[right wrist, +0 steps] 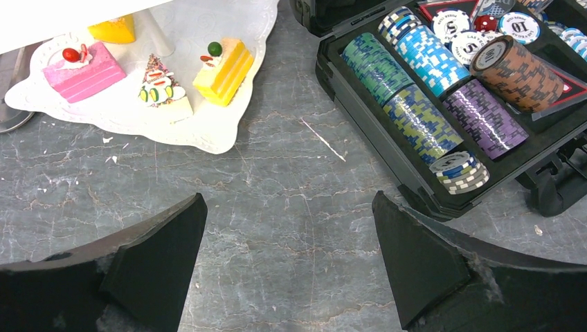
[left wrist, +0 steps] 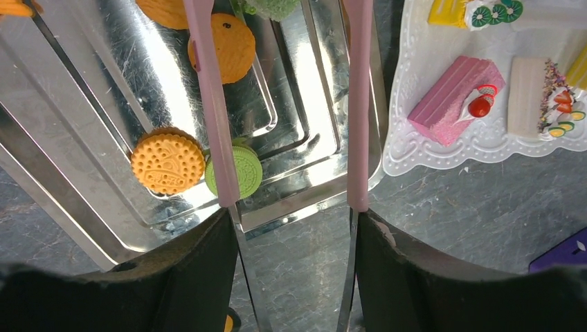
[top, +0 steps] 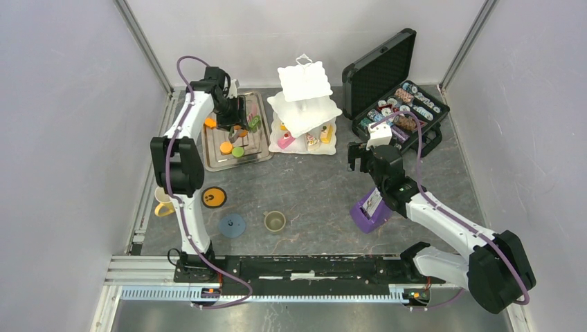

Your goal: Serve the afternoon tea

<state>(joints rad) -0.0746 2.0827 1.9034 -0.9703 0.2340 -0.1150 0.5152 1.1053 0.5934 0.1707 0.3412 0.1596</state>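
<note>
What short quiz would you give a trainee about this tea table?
1. True or false: the pink cake slice lies on the white stand's bottom tier.
2. The left end effector hangs over: A) the metal tray, B) the stand.
3. How many bare round coasters show in the top view?
Key: 1 true; 2 A; 3 two.
</note>
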